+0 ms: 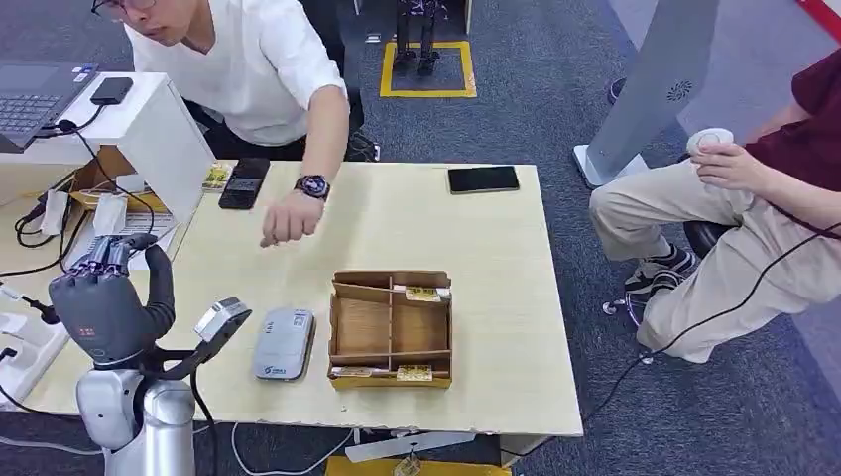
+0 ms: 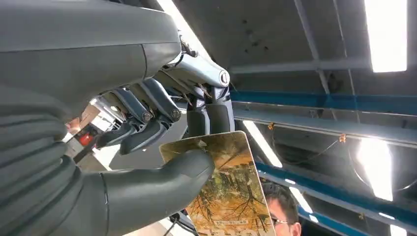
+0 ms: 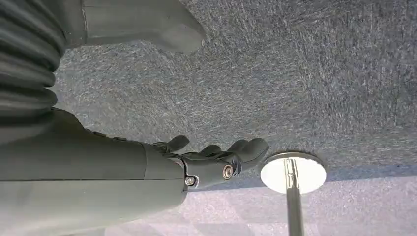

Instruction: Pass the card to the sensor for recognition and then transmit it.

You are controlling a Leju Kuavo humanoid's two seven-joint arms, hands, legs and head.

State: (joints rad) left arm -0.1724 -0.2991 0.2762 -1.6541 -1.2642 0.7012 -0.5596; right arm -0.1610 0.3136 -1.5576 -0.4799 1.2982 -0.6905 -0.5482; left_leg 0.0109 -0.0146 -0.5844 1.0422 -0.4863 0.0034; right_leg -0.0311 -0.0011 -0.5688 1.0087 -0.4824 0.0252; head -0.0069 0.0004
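The left hand (image 1: 99, 307) is raised at the near left edge of the tabletop (image 1: 496, 258), and in the left wrist view its thumb and fingers (image 2: 147, 132) pinch the card (image 2: 228, 191) by one end, the printed face showing. The likely step is presenting the card to the grey sensor (image 1: 284, 343), which lies flat just right of that hand and just left of the wooden tray (image 1: 391, 329). To do it well, the hand should probably bring the card's free end low and level over the sensor's top face, keep the pinch firm, and pause there without sliding into the tray wall. The right hand (image 3: 216, 160) hangs over grey carpet with its fingers open and nothing in them.

The tabletop is pale wood. The tray has compartments; small cards (image 1: 421, 294) lie along its far and near strips. Further off, a person's hand (image 1: 291, 218) with a wristwatch hovers over the tabletop, perhaps waiting to receive the card, so the handover path should stay clear of it. Beyond lie one dark phone (image 1: 244, 182) at the far left and another phone (image 1: 483, 179) at the far right edge. A second person sits to the right on the carpeted floor area, and a laptop (image 1: 35, 94) stands on a white unit far left.
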